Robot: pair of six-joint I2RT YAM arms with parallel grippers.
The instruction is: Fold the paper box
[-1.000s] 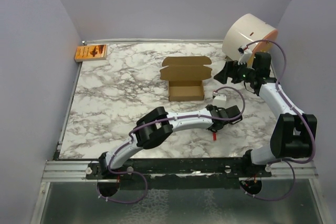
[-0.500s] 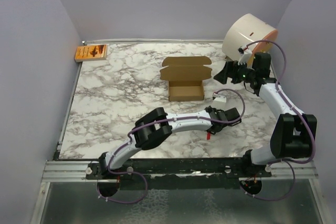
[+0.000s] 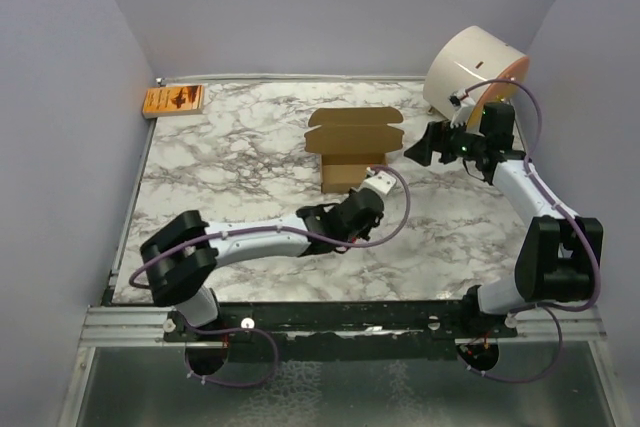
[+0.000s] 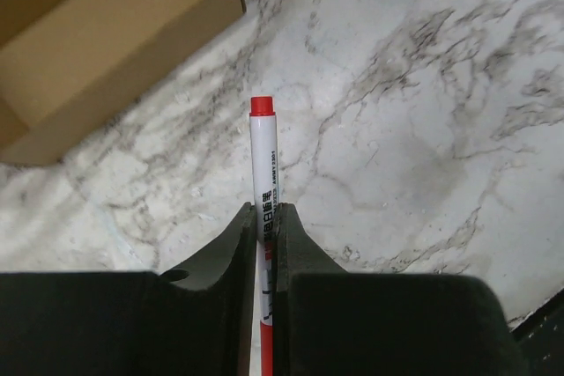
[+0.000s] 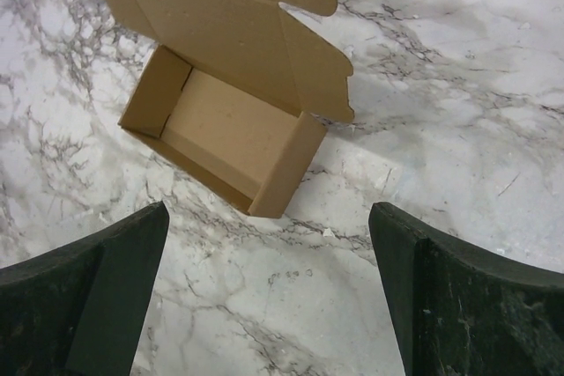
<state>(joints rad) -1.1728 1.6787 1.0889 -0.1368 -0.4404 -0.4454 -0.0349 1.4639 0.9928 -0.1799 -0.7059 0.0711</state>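
A: Where's the box [image 3: 355,152]?
B: Mid-counter [image 3: 220,177], toward the back. The tray walls are up, and the lid lies open behind it with its flaps spread.
A: What's left?
B: Closing the lid and tucking the flaps, I'd say. The left pincer [image 4: 263,217] pinches a pen [image 4: 263,165] just in front of the box. The right pincer [image 5: 273,244] hangs spread wide beside it.

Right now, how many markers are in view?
1: a white marker with a red cap, clamped in the left gripper, close to the paper box. The arms could be hiding others.
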